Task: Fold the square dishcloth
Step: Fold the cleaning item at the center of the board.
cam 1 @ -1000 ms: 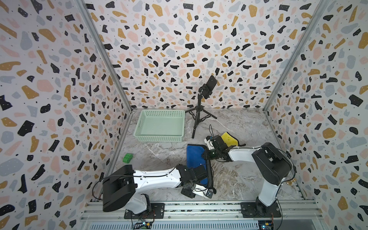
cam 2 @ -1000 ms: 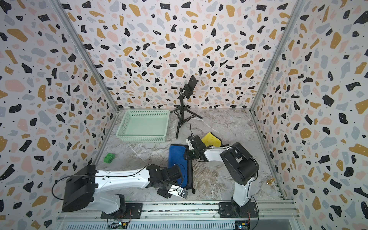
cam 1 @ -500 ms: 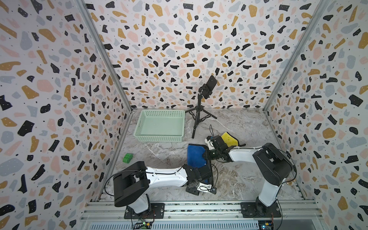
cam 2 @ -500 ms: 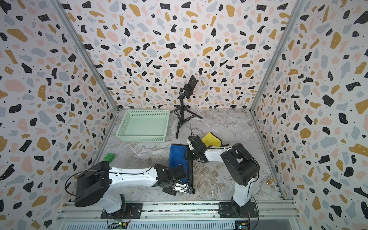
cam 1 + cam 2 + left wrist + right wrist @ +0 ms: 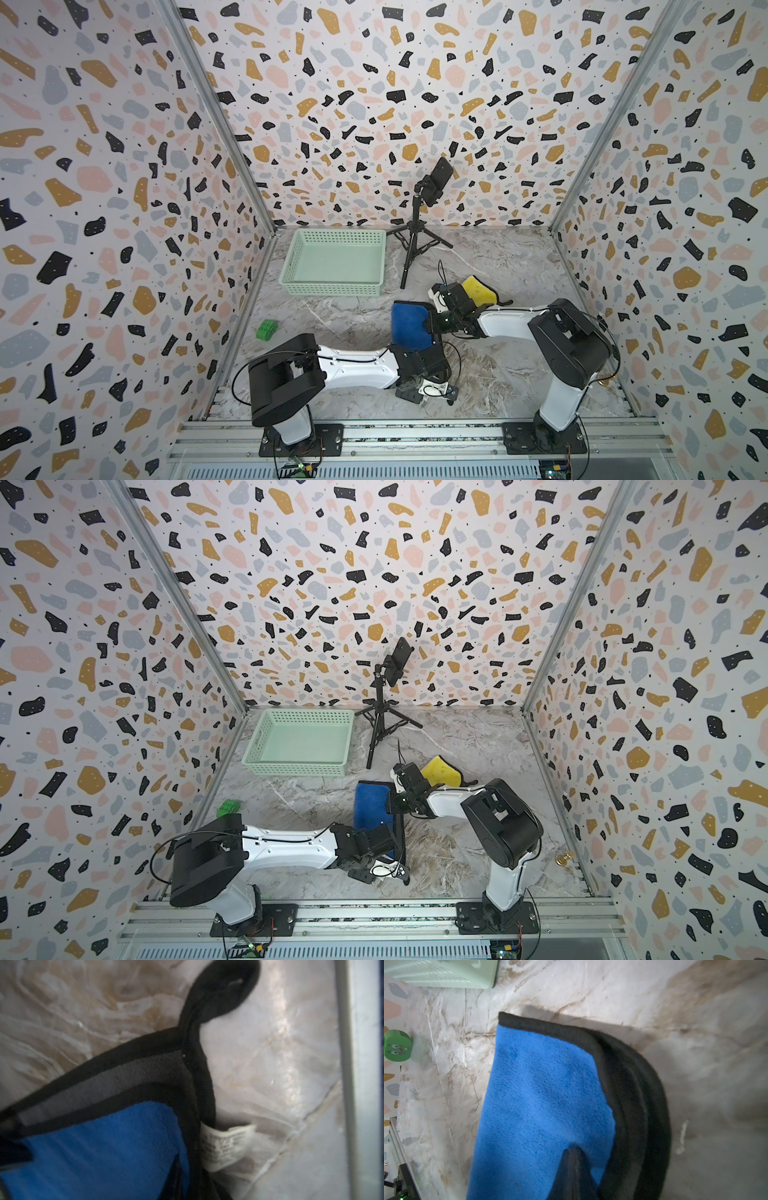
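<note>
The left gripper (image 5: 422, 388) is clamped shut at the nearest corner of the cloth (image 5: 409, 328), beside the label (image 5: 224, 1147). The hem runs straight into its jaws, so I judge it pinched, ready to lift for a fold. Beyond that hand the cloth lies doubled, blue side up. The right gripper (image 5: 435, 326) is closed on the cloth's farther edge, probably to keep the layers aligned. Just past it sits a yellow cloth, and the basket (image 5: 332, 287) is well apart.

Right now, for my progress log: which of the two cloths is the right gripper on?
The blue dishcloth, black-bordered, with the right gripper at its edge; the yellow cloth lies farther back, beside that arm.
</note>
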